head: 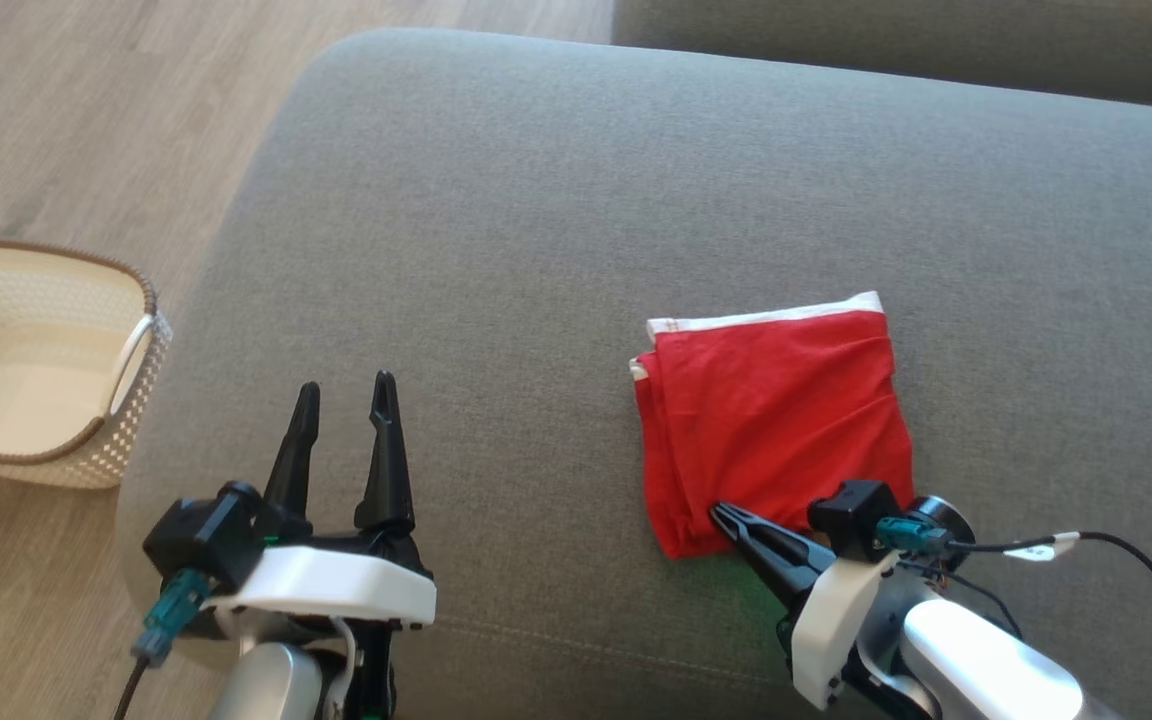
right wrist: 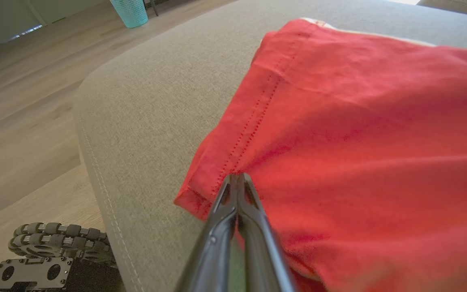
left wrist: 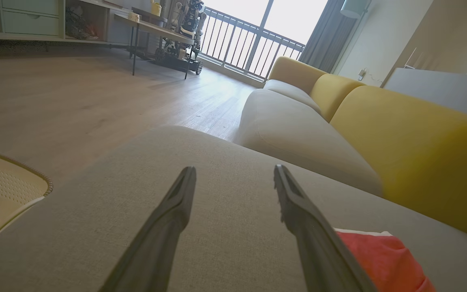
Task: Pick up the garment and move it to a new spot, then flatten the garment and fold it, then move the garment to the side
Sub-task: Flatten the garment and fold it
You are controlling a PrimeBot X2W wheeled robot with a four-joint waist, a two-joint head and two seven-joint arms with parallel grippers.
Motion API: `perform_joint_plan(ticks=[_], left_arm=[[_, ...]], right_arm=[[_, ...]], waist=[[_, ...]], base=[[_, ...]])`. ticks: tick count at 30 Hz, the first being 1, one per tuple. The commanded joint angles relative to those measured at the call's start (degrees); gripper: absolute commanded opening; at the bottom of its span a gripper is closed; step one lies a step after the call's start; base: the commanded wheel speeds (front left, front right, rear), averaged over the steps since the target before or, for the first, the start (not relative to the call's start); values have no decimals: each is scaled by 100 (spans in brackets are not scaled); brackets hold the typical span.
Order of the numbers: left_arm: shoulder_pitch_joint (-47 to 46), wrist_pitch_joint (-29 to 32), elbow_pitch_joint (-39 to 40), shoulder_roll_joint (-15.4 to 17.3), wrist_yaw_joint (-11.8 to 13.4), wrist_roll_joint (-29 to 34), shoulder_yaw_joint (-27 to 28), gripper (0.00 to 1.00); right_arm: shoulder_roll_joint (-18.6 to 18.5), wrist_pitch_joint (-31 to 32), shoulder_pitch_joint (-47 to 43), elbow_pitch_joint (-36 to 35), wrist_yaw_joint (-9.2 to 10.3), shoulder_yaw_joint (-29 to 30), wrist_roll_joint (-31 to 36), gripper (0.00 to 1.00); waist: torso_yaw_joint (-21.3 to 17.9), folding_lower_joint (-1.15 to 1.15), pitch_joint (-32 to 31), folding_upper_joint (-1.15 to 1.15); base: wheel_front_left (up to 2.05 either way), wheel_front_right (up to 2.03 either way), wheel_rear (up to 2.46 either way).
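While the garment (head: 771,420) lies folded, nearly square, white band (head: 766,313) on its far edge, right gripper (head: 718,512) slants in low, clenched on its near-left corner; left gripper (head: 346,382) points away, released.

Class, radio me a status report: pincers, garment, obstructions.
Left pincer open over grey cushion. Right pincer shut on near hem of folded red garment. No obstruction seen; basket on floor, left.

Red garment (head: 776,430) with white band along upper edge, red stitch rows, grey woven sofa cushion (head: 536,200), cream basket (head: 26,300) at left of frame, dotted perforations, brown rim, pale wood-grain floor (head: 86,120), mustard-yellow backrest (left wrist: 412,154), teal lattice bin (right wrist: 130,12) upper left, black fingers (head: 388,460) on left gripper (head: 346,380).
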State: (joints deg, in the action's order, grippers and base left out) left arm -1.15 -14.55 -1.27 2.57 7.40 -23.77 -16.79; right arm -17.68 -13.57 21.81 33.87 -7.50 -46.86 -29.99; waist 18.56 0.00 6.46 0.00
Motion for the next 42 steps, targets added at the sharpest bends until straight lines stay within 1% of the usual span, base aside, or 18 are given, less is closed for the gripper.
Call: perform_joint_plan(ticks=[1, 5, 8, 10, 12, 15, 20, 21, 24, 27, 29, 32, 34, 35, 36, 37, 39, 42], left_arm=[[-106, -45, 158, 31, -15, 57, 182, 100], [-105, -45, 136, 31, -28, 68, 162, 100], [-90, -45, 122, 31, -30, 84, 177, 100], [-66, -45, 120, 31, -31, 102, 213, 100], [-37, -45, 129, 31, -46, 127, 254, 100], [-8, -45, 142, 31, -61, 160, 333, 100], [-47, -45, 183, 31, -98, 350, 419, 100], [-47, -45, 183, 31, -98, 350, 419, 100], [-87, -45, 207, 31, -97, 359, 467, 100], [-138, -45, 241, 31, -95, 363, 511, 100], [-153, -45, 277, 31, -74, 357, 556, 100], [-129, -45, 318, 31, -46, 343, 596, 100], [-106, -45, 287, 31, -47, 369, 592, 100], [-101, -45, 264, 31, -39, 388, 587, 100], [-97, -45, 233, 31, -19, 418, 581, 100], [-84, -45, 188, 31, -2, 427, 561, 100], [-46, -45, 113, 31, 27, 451, 504, 100], [11, -45, 64, 31, 86, 442, 465, 100]], right_arm=[[-70, 20, 96, -123, 1, -110, -101, 0], [-65, 38, 170, 19, 1, -279, -329, 0], [-25, -10, 258, 99, 1, -340, -372, 0], [-6, -67, 309, 50, 1, -288, -377, 0], [-25, -110, 325, -64, 1, -104, -384, 0], [-81, -136, 271, -433, 1, 474, -345, 0], [-161, -140, -158, -1409, 1, 1935, 264, 0], [-161, -140, -158, -1409, 1, 1935, 264, 0], [-94, -141, -543, -1940, 1, 2841, 909, 0], [128, -141, -914, -2443, 1, 3640, 1574, 0], [277, -141, -1124, -2780, 1, 3970, 2093, 0], [609, -142, -1407, -3201, 1, 4381, 2588, 0], [827, -142, -1571, -3348, 1, 4628, 2806, 0], [931, -142, -1645, -3395, 1, 4719, 2859, 21], [992, -142, -1714, -3426, 1, 4760, 2921, 72], [1019, -142, -1772, -3447, 1, 4767, 3029, 100], [1083, -142, -1856, -3494, 1, 4753, 3231, 100], [1211, -142, -1926, -3522, 1, 4753, 3329, 100]], waist=[[-39, 0, -10, 0], [-107, 0, -48, 0], [-165, 0, -93, 0], [-224, 0, -134, 0], [-294, 0, -182, 0], [-440, 0, -264, 0], [-737, 0, -341, 0], [-737, 0, -341, 0], [-908, 0, -348, 0], [-1064, 0, -340, 0], [-1169, 0, -330, 0], [-1309, 0, -317, 0], [-1373, 0, -312, 0], [-1390, 0, -309, 0], [-1404, 0, -308, 0], [-1421, 0, -316, 0], [-1454, 0, -324, 0], [-1495, 0, -334, 0]], base=[[0, 0, 0], [0, 0, 0], [0, 0, 0], [0, 0, 0], [0, 0, 0], [0, 0, 0], [0, 0, 0], [0, 0, 0], [0, 0, 0], [0, 0, 0], [0, 0, 0], [0, 0, 0], [0, 0, 0], [0, 0, 0], [0, 0, 0], [0, 0, 0], [0, 0, 0], [0, 0, 0]])
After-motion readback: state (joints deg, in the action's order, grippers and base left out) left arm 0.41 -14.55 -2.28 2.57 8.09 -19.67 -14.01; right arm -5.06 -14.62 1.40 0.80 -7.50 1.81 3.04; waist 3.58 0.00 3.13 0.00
